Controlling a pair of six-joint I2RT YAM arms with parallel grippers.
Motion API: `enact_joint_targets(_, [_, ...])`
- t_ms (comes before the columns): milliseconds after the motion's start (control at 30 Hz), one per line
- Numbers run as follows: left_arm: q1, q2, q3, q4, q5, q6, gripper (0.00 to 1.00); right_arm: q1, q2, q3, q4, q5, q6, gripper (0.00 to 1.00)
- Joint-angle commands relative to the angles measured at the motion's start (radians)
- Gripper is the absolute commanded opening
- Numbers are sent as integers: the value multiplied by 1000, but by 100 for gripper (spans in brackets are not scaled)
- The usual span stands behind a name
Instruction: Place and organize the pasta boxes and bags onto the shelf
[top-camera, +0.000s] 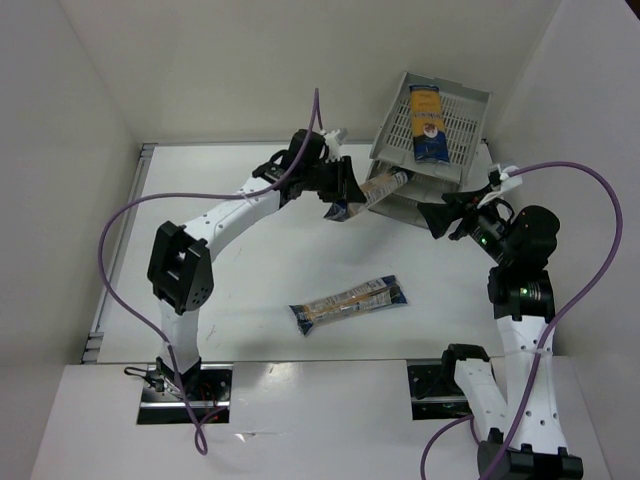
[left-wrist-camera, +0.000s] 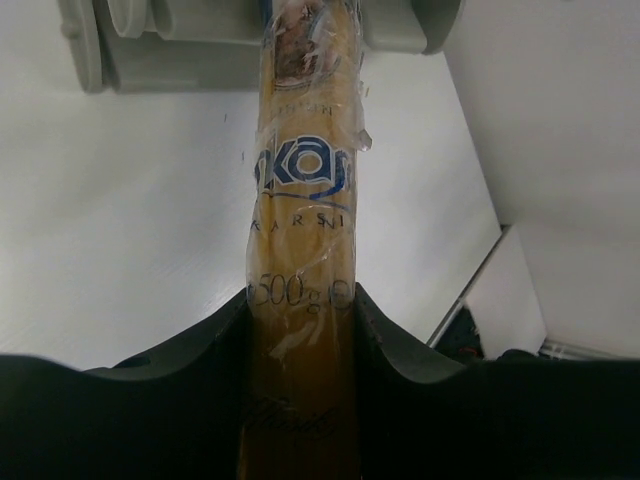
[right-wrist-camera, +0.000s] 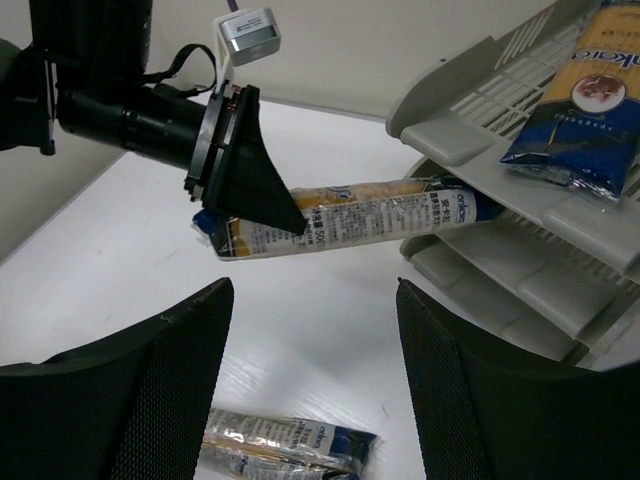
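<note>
**Holding a packet at the shelf's mouth**

Gripping the held packet (left-wrist-camera: 300, 200) near its near end, the left gripper (left-wrist-camera: 300, 340) has its two fingers closed against the packet's sides; the printed label runs lengthwise out from between them. In the top view the left arm reaches across the table (top-camera: 250, 260) toward the far right corner, where the shelf (top-camera: 478, 108) stands at an angle; the packet spans from the gripper to the shelf. In the right wrist view its dark blue far end sits in the opening just under the top tier, and its near end pokes out behind the fingers, off the table.

The top packet (top-camera: 427, 125) lies in the top tier, lengthwise, blue end toward the front; the loose packet (top-camera: 350, 303) lies flat on the table, well apart from the shelf, between the two arms.

The right gripper (right-wrist-camera: 312, 290) stands wide open with nothing between its fingers; it hangs above the table just beside the shelf's front right, pointing toward the held packet, and touches neither.
</note>
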Motion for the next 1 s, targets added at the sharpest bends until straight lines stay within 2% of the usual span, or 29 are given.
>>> enact_joint_targets(0, [2,0,114,203,82,-88,0,0,0,20,68,15,-38,71])
enact_joint_targets(167, [2,75,160,213,56,-162,0,0,20,11,86,55,-38,71])
enact_joint_targets(300, [-18,135,196,287,23,-225,0,0,30,11,86,96,-47,71])
enact_joint_targets(733, [-64,286,343,341,-76,-513,0,0,70,20,50,73,-115,71])
enact_joint_targets(833, [-85,295,343,331,-99,-564,5,0,80,11,60,50,-115,71])
enact_joint_targets(967, [-95,316,343,311,-197,-642,21,0,99,11,60,50,-115,71])
